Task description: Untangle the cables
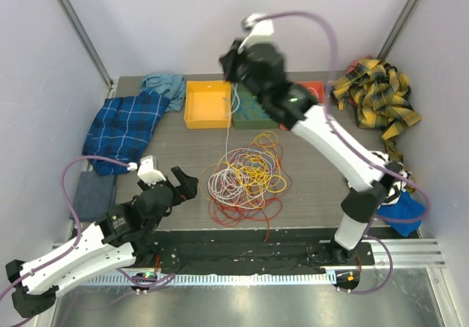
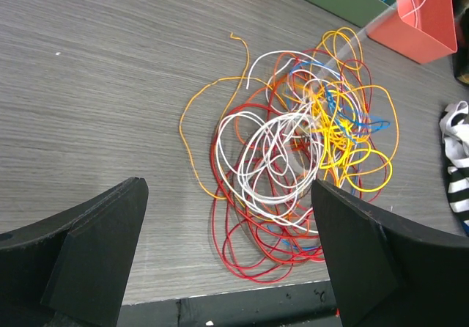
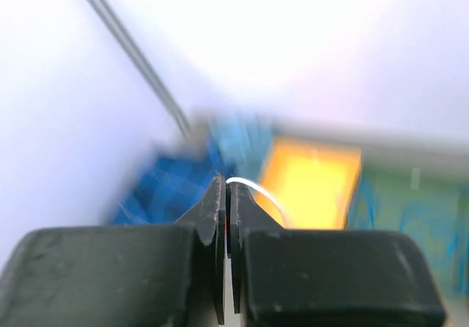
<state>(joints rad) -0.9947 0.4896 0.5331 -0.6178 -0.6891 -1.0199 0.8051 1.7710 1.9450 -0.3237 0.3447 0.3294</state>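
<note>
One white cable (image 1: pixel 231 114) is up out of the heap. Most of the other cables (image 1: pixel 245 177) lie in a loose tangle in the middle of the table (image 1: pixel 176 151): red, orange, yellow, white, a little blue.

Right gripper (image 1: pixel 234 80): raised high over the back of the table, roughly above the gap between the yellow bin (image 1: pixel 205 107) and the green bin (image 1: pixel 253 114). Jaws pinched fully together on the white cable, with a short white loop springing out beside the tips in the wrist view. The strand runs fairly straight down to the heap, so probably near taut.

Left gripper (image 1: pixel 183 184): low, just left of the heap, jaws spread as wide as they go, holding nothing. Its wrist view looks across the tangle, the red loops nearest.

Step in hand, as I read it: drawing the white cable free.
- Lift slowly and straight up; a sideways pull would likely drag the whole heap.
- Watch the foot of the strand. If yellow or red loops rise with it, pause.
- The free gripper could pin the heap's near edge, on the red loops, well away from the white strand.
- The pinch is at the very tips, so a jerk may slip it.
</note>
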